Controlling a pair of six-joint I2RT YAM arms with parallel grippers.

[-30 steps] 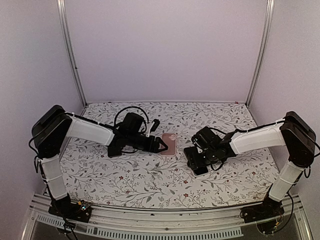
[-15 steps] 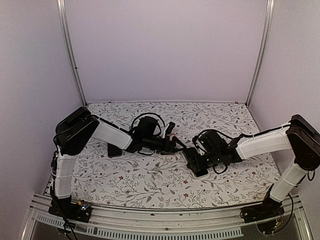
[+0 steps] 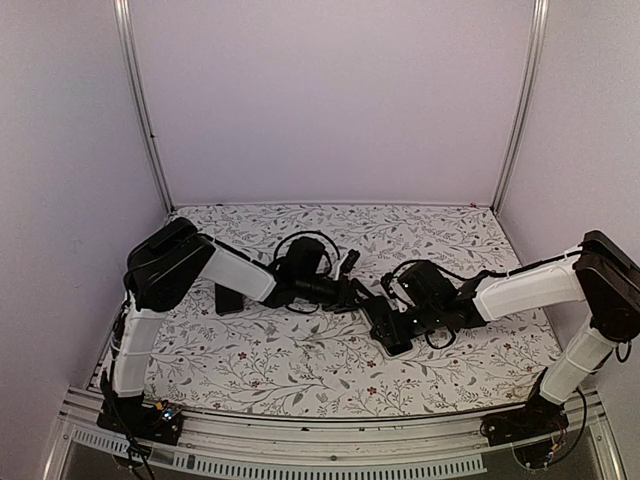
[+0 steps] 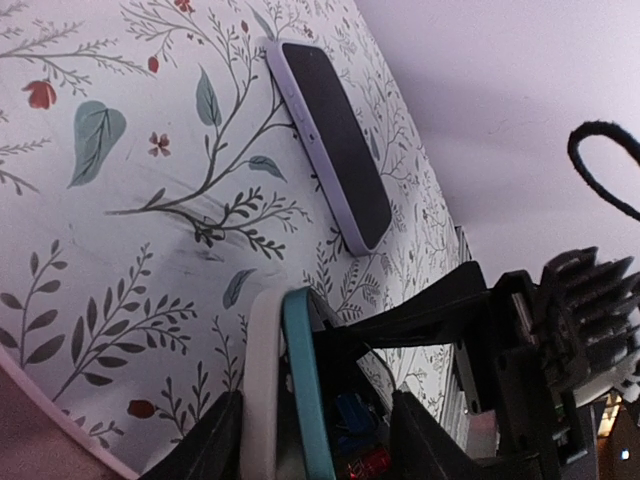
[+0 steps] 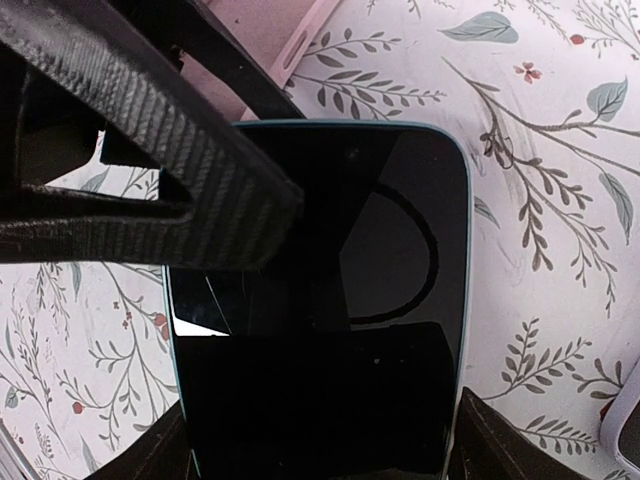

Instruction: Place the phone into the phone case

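Phone [image 5: 330, 300] lies clamped between fingers of right end effector [image 3: 393, 326].

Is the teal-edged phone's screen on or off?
Off. The teal-edged phone shows a black screen in the right wrist view, with only faint reflections.

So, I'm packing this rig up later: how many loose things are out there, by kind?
Phones: 2 (teal-rimmed phone, lavender-rimmed phone)
Pink phone case: 1
Dark flat item, kind unclear: 1
Total: 4
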